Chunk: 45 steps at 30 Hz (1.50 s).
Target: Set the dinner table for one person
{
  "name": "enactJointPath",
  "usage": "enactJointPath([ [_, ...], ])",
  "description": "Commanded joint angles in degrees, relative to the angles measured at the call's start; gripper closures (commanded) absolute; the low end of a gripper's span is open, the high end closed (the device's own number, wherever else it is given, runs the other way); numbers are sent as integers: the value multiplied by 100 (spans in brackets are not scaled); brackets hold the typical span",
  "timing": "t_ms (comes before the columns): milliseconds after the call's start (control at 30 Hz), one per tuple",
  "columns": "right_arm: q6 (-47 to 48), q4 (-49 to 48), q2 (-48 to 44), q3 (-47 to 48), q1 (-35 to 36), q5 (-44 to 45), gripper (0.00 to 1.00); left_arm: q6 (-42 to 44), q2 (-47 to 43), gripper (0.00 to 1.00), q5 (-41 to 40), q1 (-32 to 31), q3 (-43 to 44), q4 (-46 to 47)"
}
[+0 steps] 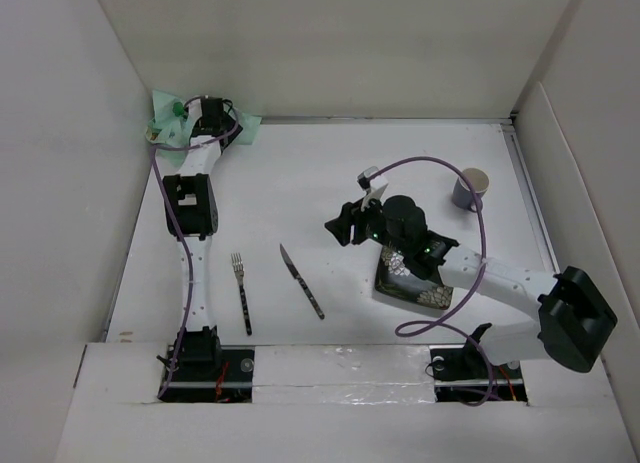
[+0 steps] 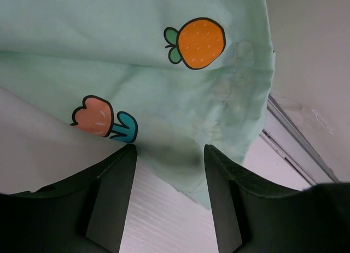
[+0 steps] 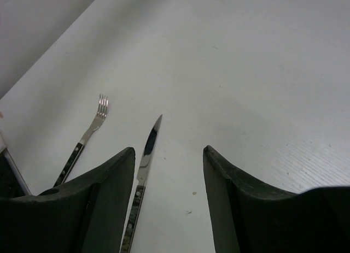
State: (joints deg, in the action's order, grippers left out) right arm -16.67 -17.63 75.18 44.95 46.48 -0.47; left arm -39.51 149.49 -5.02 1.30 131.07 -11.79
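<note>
Placemat (image 2: 136, 62), rumpled cloth, over dinner table (image 1: 420, 163)

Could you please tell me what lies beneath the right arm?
A dark square item with pale floral patches, on the table; the arm covers its far side, hiding the rest.

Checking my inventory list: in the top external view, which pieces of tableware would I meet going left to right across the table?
Black-handled metal fork → black-handled metal knife → dark floral-patterned square dish → grey cylindrical cup.
</note>
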Motion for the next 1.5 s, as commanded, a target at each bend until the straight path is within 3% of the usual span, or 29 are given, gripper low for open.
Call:
enactJointPath([
  [0,-21,-311,50,234,-69,-260,42,-171,-192,49,18,19,-344,45],
  [67,-56,-311,67,234,-121,-278,42,-206,-131,49,1,19,-293,-16],
  [133,-65,-312,76,225,-122,-331,42,-233,-43,60,53,19,-196,-34],
  [167,-74,-329,76,234,-122,-331,42,-276,-34,68,62,19,-204,-34],
  [200,-65,-329,67,225,-122,-331,42,-303,-34,87,71,19,-274,1],
  [233,-65,-338,67,225,-122,-331,42,-312,-112,97,167,19,-335,115],
  [267,-65,-355,67,207,-122,-322,42,-312,-183,100,202,19,-406,185],
  [467,-82,-356,173,234,-122,-419,43,136,-1411,100,133,-490,-1274,730],
  [600,-56,-268,103,278,-122,-384,49,189,-2730,100,89,-789,-2871,1582],
  [767,5,39,-108,330,-174,-182,58,180,-4058,100,-113,-1175,-3754,1917],
  [900,49,453,-161,558,-288,12,81,198,-4857,100,-70,-1439,-4324,1987],
  [967,58,427,-196,568,-341,12,83,215,-5043,100,-52,-1518,-4449,2014],
  [1067,58,584,-109,716,-403,205,79,285,-4895,100,150,-1519,-4222,1804],
  [1300,5,884,558,1279,-508,845,36,663,-3237,100,176,-2080,-2652,1041],
  [1433,-65,1244,1130,1605,-561,1093,31,769,-2224,98,256,-2467,-1429,644],
  [1467,-100,1218,1226,1605,-613,1119,30,873,-2005,89,186,-2590,-1130,504],
])
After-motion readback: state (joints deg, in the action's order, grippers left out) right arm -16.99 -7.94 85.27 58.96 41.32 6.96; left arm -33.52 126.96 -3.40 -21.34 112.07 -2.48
